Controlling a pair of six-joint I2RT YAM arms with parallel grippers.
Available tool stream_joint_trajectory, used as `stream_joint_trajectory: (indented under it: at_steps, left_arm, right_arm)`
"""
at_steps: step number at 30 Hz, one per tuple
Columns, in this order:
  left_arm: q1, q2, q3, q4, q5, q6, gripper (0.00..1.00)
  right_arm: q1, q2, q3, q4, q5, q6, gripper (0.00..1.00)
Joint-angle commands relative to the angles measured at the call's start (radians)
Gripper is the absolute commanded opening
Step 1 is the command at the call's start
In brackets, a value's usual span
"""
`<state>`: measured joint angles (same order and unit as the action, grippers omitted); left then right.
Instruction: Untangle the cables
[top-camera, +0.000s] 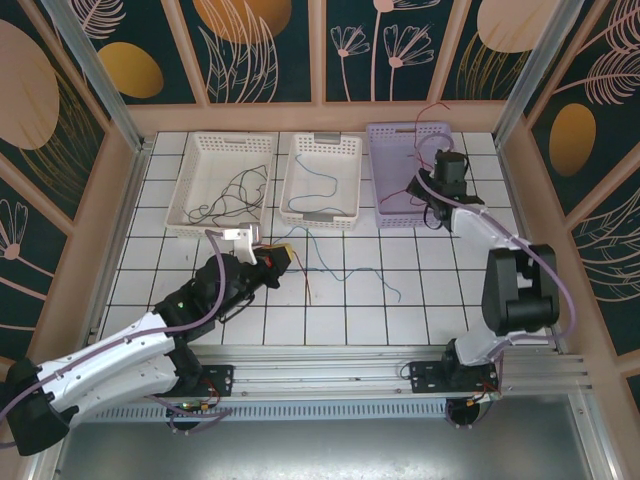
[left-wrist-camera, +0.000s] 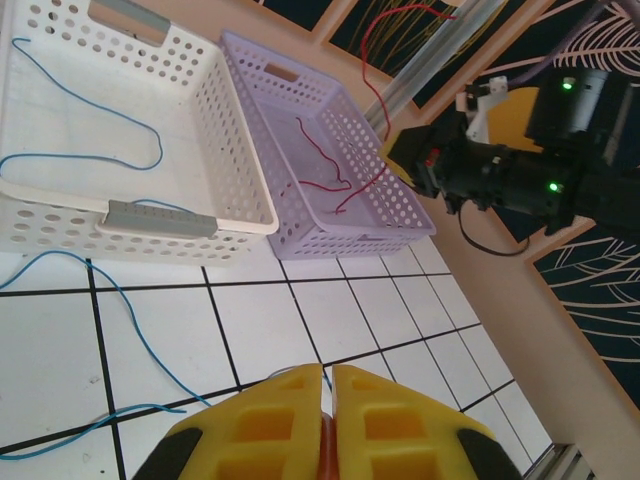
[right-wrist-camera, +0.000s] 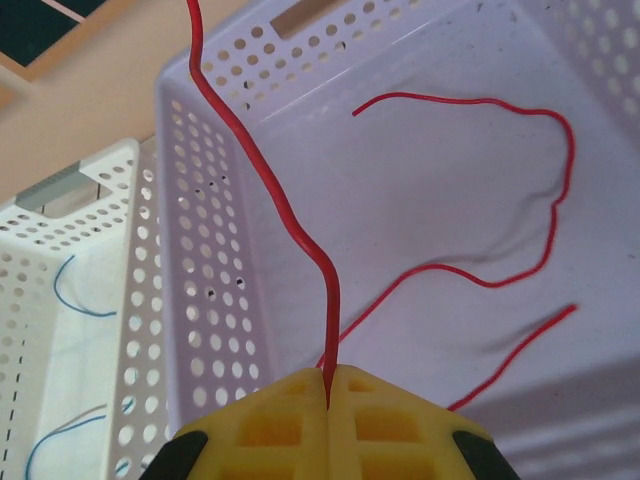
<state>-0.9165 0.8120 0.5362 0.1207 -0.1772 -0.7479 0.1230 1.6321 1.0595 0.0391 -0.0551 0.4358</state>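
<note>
My right gripper (top-camera: 418, 188) hangs over the lilac basket (top-camera: 385, 135), shut on a red cable (right-wrist-camera: 300, 230) that rises from its fingertips (right-wrist-camera: 360, 385). More red cable (right-wrist-camera: 520, 110) lies loose on the basket floor. My left gripper (left-wrist-camera: 328, 375) is high over the white tiles in front of the middle basket, its jaws closed together. A short bit of red cable shows between its tips. A blue cable (top-camera: 345, 272) snakes across the tiles to the right. Another blue cable (top-camera: 318, 185) lies in the middle white basket. Black cables (top-camera: 235, 195) lie in the left white basket.
Three baskets stand in a row at the back: left white (top-camera: 190, 160), middle white (top-camera: 300, 150), lilac on the right. Wooden walls and metal posts close in the table. The rail (top-camera: 350, 365) with the arm bases runs along the near edge.
</note>
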Motion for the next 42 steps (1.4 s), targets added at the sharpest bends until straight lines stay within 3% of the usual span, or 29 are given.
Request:
stream_joint_trajectory:
  at_steps: [1, 16, 23, 32, 42]
  left_arm:
    - [-0.003, 0.008, 0.005, 0.043, -0.004, 0.014, 0.00]
    - [-0.003, 0.030, 0.015, 0.048, -0.005, 0.024, 0.00]
    - [-0.004, 0.038, 0.024, 0.043, -0.007, 0.033, 0.00]
    - [-0.003, 0.058, 0.059, 0.031, -0.007, 0.050, 0.00]
    - [-0.004, 0.239, 0.292, -0.003, 0.017, 0.154, 0.00]
  right_arm:
    - [-0.005, 0.083, 0.082, -0.045, -0.022, 0.006, 0.00]
    - [-0.011, 0.261, 0.132, -0.103, -0.098, 0.035, 0.00]
    - [-0.011, 0.207, 0.156, -0.129, -0.095, 0.035, 0.24]
    - [-0.010, 0.055, 0.126, -0.127, -0.043, 0.038, 0.37]
    - [0.024, -0.395, -0.061, -0.038, 0.040, 0.045, 0.51]
